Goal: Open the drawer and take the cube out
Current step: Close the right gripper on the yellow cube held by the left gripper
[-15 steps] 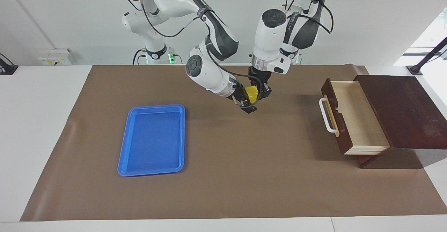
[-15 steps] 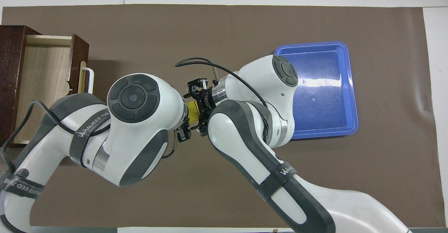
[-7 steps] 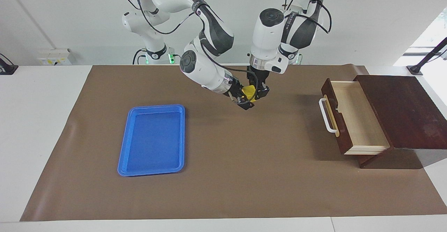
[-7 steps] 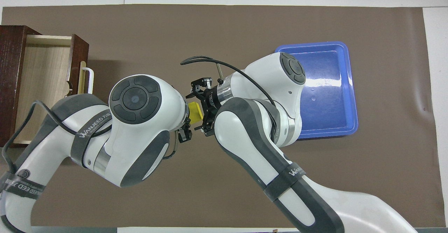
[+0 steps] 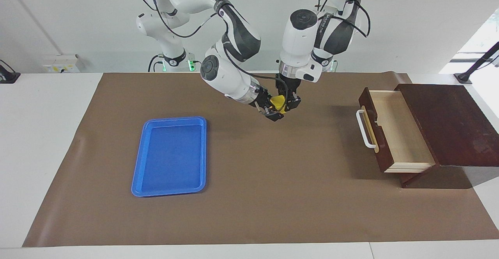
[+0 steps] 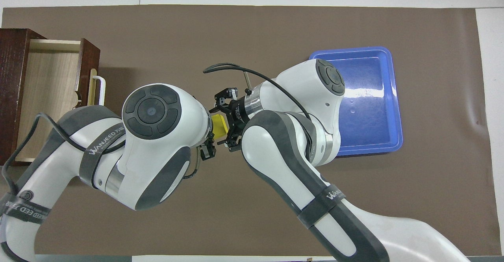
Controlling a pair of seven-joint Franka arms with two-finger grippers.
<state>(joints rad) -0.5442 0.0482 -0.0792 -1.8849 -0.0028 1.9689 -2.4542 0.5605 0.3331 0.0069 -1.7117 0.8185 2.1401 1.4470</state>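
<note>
The drawer [image 5: 397, 130] stands pulled open from its dark wooden box [image 5: 452, 122] at the left arm's end of the table; its pale inside is bare, and it also shows in the overhead view [image 6: 47, 92]. The small yellow cube [image 5: 277, 102] hangs in the air over the middle of the brown mat, also seen in the overhead view [image 6: 219, 124]. My left gripper [image 5: 286, 105] points down and is shut on the cube. My right gripper [image 5: 274, 112] reaches in from the side and meets the cube [image 6: 223, 123], its hand tilted toward the left gripper.
A blue tray [image 5: 170, 191] lies on the mat toward the right arm's end of the table. The drawer's white bar handle [image 5: 362, 128] sticks out toward the mat's middle. Both arms crowd the space above the mat's centre.
Both grippers and the cube stayed nearly in place over the first half second. Since then they have hardly moved.
</note>
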